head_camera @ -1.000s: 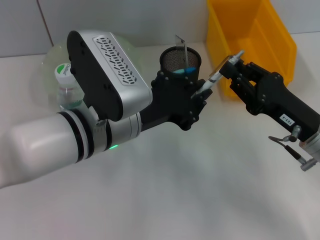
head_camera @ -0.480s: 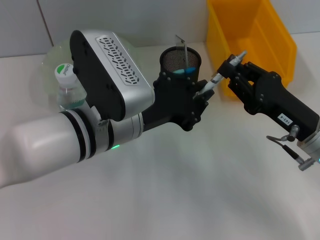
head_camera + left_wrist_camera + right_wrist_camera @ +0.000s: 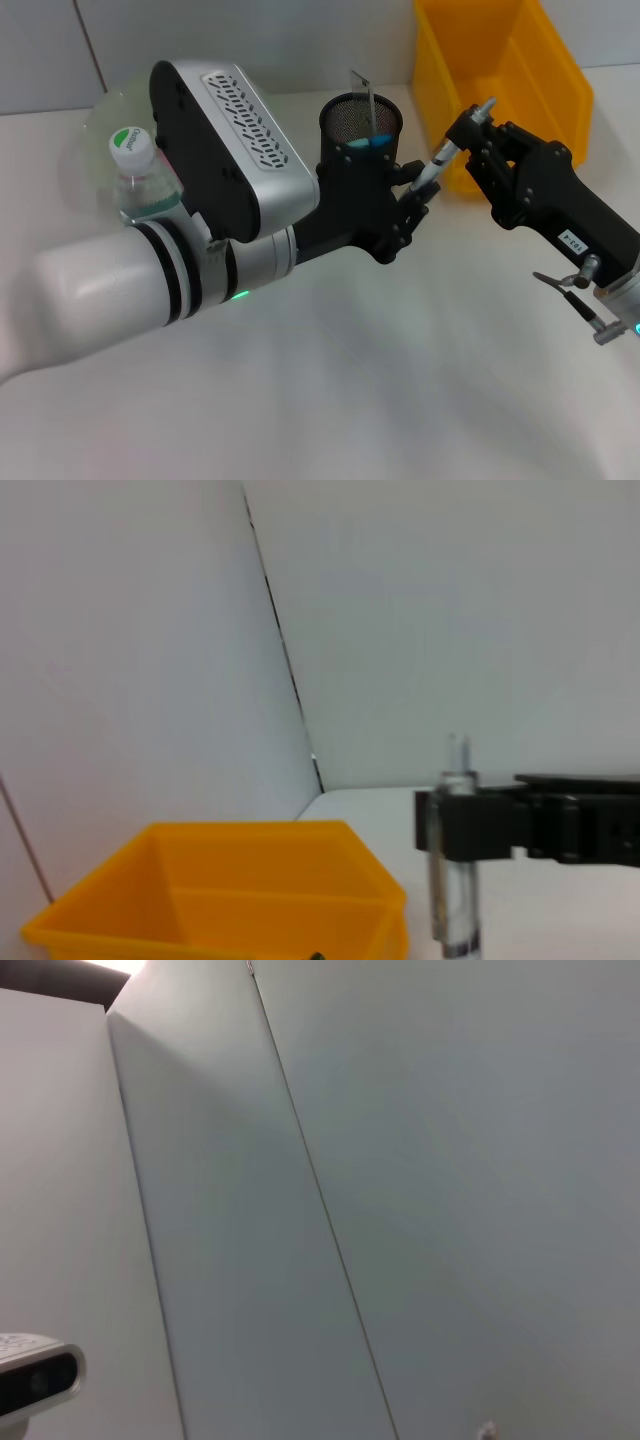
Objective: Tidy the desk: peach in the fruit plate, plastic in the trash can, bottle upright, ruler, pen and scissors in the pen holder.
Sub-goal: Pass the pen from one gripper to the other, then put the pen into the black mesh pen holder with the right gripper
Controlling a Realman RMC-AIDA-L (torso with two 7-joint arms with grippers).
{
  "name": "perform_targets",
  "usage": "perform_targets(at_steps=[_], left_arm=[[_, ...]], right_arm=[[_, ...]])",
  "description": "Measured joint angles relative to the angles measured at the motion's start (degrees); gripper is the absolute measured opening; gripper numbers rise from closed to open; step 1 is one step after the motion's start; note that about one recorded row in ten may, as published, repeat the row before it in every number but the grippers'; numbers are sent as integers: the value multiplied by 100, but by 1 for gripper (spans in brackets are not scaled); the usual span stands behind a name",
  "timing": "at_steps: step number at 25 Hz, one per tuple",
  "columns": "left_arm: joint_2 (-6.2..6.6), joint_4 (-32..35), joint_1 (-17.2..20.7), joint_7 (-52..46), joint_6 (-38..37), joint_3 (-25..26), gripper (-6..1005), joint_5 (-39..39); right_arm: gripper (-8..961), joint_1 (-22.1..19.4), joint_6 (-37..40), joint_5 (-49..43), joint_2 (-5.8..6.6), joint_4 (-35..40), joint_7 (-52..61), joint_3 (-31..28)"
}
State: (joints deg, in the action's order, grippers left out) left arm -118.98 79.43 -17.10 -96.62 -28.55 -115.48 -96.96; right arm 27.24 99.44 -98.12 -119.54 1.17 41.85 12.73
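A slim silver-and-black pen (image 3: 458,145) (image 3: 455,850) is held off the table, tilted, with my right gripper (image 3: 470,135) shut on its upper part. My left gripper (image 3: 408,205) is right at the pen's lower end, just in front of the black mesh pen holder (image 3: 360,122). A ruler (image 3: 366,92) and blue-handled scissors (image 3: 372,143) stand in the holder. The bottle (image 3: 135,178) stands upright with its green cap up, behind my left forearm. The green fruit plate (image 3: 105,112) lies at the back left. The yellow trash can (image 3: 500,70) is at the back right. Peach and plastic are out of view.
My bulky left arm (image 3: 200,230) crosses the table's middle and hides what lies under it. White wall panels close off the back. The trash can's (image 3: 215,890) rim stands close beside the pen holder.
My left arm has shifted a little to the right. The right gripper has lifted the pen slightly up and right, and the pen stands steeper.
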Motion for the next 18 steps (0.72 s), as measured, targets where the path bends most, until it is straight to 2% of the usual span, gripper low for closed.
perform_targets(at_steps=[10,14,15,18], left_arm=[[-5,-12,-25,5,0,-45,309,151],[8,84,71,7,15,18,503,166],[19,192,211,77,84,55,552,168],[24,420,511,453,193,79,607,243]], right_arm=[[139,-9,-55,5,12,12,-9,-160],[138,-44,-89,5,20,41,-8,-340],[138,-51,-116,5,21,62,-12,-427],[139,-36,-223,5,32,186,-11,-631]])
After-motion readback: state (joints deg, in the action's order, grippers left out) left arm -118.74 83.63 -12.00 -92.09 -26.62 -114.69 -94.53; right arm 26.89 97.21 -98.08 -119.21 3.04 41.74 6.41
